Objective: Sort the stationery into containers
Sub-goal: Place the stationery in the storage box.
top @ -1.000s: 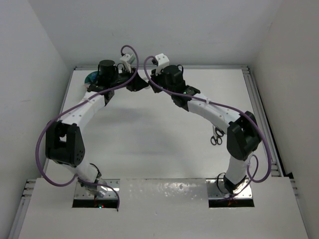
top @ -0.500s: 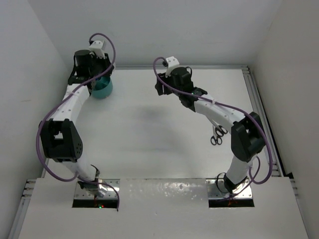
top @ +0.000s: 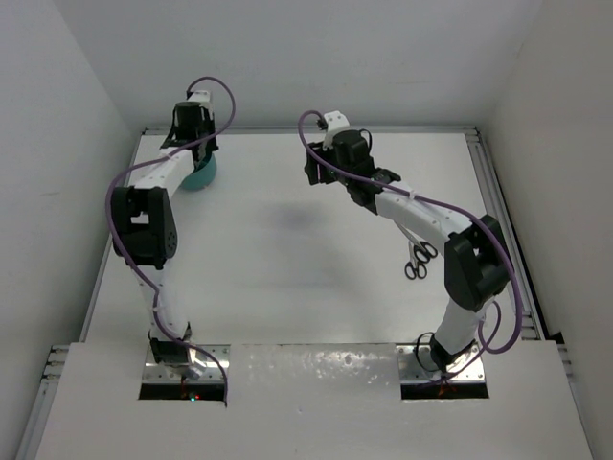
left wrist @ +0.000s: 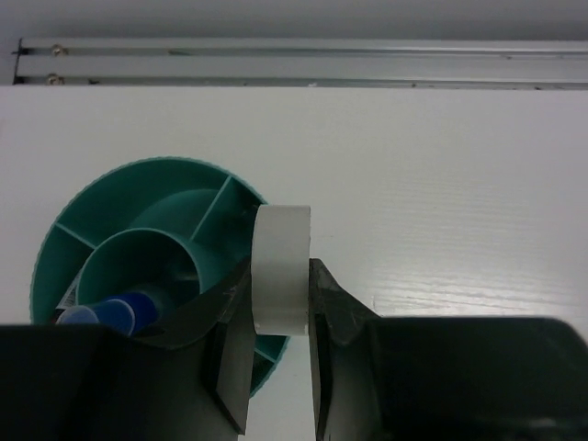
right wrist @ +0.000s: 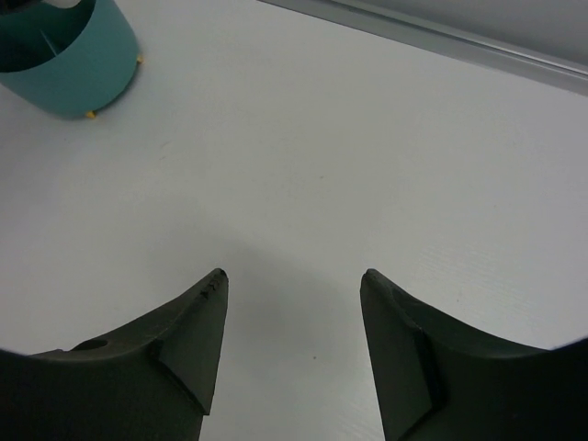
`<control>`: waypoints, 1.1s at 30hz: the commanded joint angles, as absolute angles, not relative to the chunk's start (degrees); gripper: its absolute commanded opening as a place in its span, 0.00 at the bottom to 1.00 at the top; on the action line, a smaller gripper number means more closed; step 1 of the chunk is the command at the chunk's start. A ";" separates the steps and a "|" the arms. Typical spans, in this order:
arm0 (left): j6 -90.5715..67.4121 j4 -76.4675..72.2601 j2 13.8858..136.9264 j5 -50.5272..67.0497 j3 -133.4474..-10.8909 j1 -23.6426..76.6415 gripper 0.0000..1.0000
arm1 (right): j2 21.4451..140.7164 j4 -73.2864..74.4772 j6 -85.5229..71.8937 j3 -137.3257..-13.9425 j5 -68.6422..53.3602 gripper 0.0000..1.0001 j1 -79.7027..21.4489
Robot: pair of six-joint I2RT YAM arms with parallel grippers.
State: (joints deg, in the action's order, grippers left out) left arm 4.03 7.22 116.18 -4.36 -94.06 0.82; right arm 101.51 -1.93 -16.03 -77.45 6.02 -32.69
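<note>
Left wrist view puts us partway through: our left gripper (left wrist: 278, 303) pinches the white tape roll (left wrist: 281, 266) above the teal tub (left wrist: 138, 171) rim, a blue-capped bottle (left wrist: 129, 308) sits inside, the scissors (top: 418, 261) lie unsorted on the table (top: 287, 259), and our right gripper (right wrist: 292, 285) gapes wide, empty.

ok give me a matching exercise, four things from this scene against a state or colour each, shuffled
Things:
1. tape
2. tub
3. scissors
4. right gripper

States:
a. open, empty
b. teal, divided inside
c. held in left gripper
d. lying flat, black handles

Pairs: 1-c, 2-b, 3-d, 4-a
</note>
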 commanded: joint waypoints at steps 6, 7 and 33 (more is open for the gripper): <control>1.32 3.17 117.59 -16.16 -95.27 2.90 0.00 | 99.58 -2.20 -15.91 -76.29 7.73 0.59 -32.17; 1.14 2.99 118.47 -16.52 -95.36 3.07 0.00 | 99.49 -2.20 -15.91 -76.29 7.82 0.59 -32.17; -4.84 7.03 120.94 -19.95 -95.54 2.02 0.34 | 95.63 -0.44 -14.15 -73.48 10.99 0.59 -31.73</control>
State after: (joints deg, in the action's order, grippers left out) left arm -3.62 6.96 120.88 -21.21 -94.61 2.66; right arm 98.37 0.47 -14.85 -73.78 10.11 -31.90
